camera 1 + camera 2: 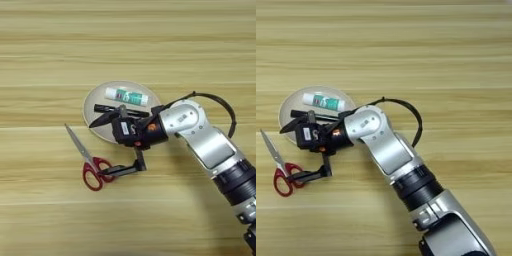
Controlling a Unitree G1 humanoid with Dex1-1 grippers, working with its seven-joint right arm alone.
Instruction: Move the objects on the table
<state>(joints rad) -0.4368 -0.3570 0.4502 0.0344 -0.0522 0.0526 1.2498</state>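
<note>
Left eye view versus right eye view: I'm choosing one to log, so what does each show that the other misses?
Only the left eye view shows bare table left of the red-handled scissors. The right eye view shows more of the arm's lower black and silver segments. Both show a round plate holding a white tube and a black marker pen, with the right gripper open, one finger over the plate, the other at the scissors' handles.

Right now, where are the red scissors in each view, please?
Left eye view: scissors lie left of centre, below the plate's left edge, blades pointing up-left.
Right eye view: scissors lie at the far left edge, below the plate.
Shared landmark: the white glue stick on the plate, up and right of the scissors in both.
</note>
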